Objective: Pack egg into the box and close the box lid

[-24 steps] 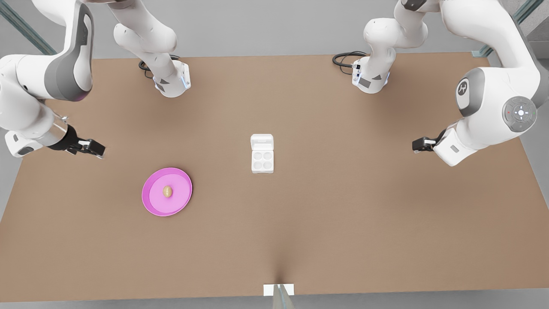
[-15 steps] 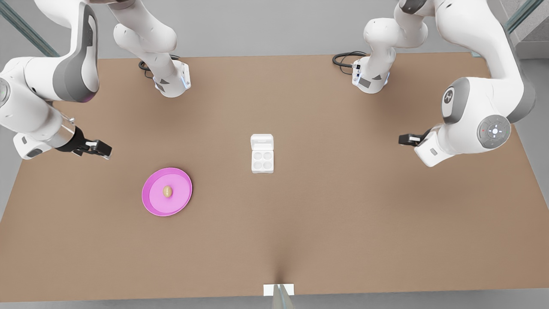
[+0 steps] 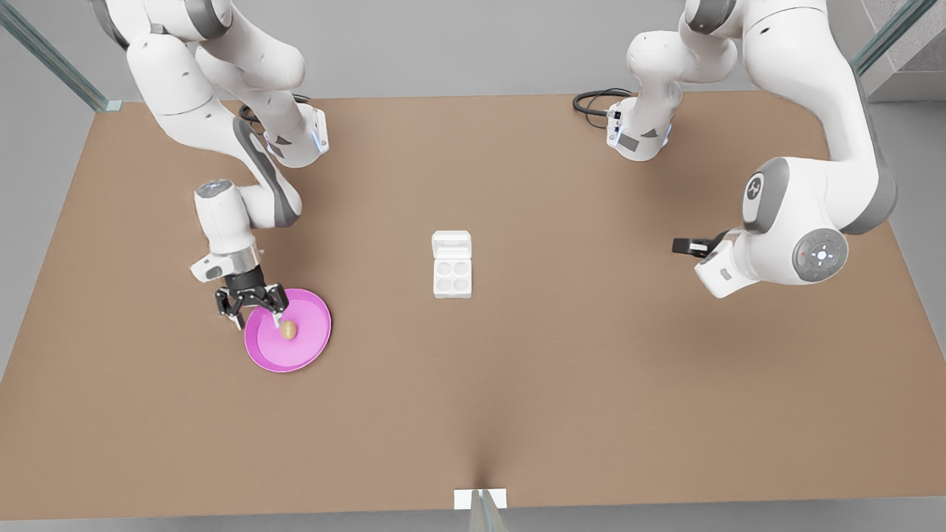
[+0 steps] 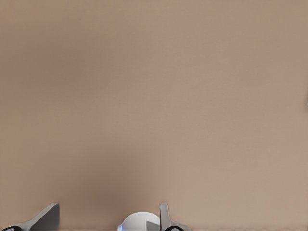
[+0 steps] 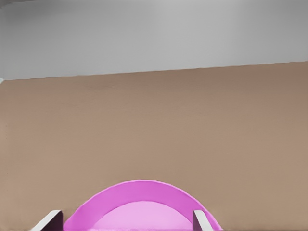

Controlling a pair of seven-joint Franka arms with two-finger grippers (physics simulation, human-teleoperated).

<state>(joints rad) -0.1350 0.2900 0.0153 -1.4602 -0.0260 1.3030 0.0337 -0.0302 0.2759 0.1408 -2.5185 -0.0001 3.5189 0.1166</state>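
Observation:
A tan egg (image 3: 288,329) lies in the middle of the round pink plate (image 3: 299,362) on the front view's left. My right gripper (image 3: 257,318) points down over the plate's far-left rim, open, just beside the egg and above it. In the right wrist view the plate (image 5: 139,192) sits between the right gripper's (image 5: 126,220) spread fingers. The white box (image 3: 451,277) stands at the table's centre with all its cups empty. Its lid (image 3: 451,242) lies open flat on the far side. My left gripper (image 3: 684,245) hovers open at the front view's right, well away from the box.
The brown table (image 3: 591,384) runs wide on all sides of the box. Both arm bases (image 3: 295,140) stand at the far edge with black cables (image 3: 595,100). A small white tab (image 3: 480,499) sits at the near edge.
My right arm swung in from the front view's left edge and turned its gripper down over the plate. My left gripper drifted a little toward the centre.

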